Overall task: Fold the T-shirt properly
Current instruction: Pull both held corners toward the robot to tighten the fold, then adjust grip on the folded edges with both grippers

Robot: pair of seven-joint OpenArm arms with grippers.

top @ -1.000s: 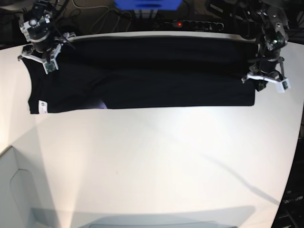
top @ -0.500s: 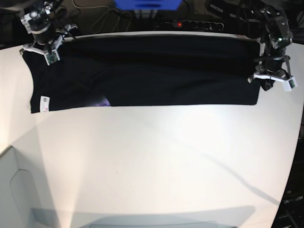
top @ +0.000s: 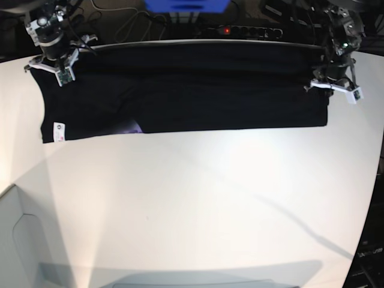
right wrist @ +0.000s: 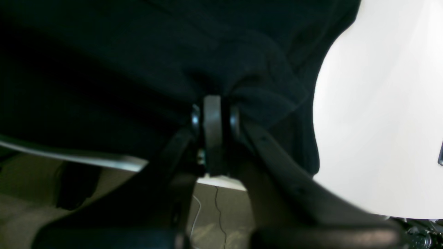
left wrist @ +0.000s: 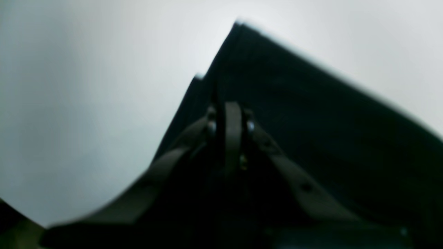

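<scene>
The black T-shirt (top: 198, 96) lies spread in a wide band along the far edge of the white table (top: 198, 204). A bit of purple print (top: 133, 128) and a white label (top: 58, 133) show at its near edge on the left. My left gripper (top: 332, 89) is shut on the shirt's right end. In the left wrist view (left wrist: 230, 114) its jaws pinch black cloth (left wrist: 311, 114). My right gripper (top: 53, 71) is shut on the shirt's left end. In the right wrist view (right wrist: 211, 110) bunched cloth (right wrist: 263, 62) sits in its jaws.
A power strip (top: 240, 30) with a red light, cables and a blue object (top: 186, 5) lie behind the table's far edge. A pale grey panel (top: 18, 240) sits at the near left. The table's right edge runs close to my left arm.
My left gripper has moved toward the far edge with the shirt ends held. The shirt is pulled tauter and its near edge has shifted back.
</scene>
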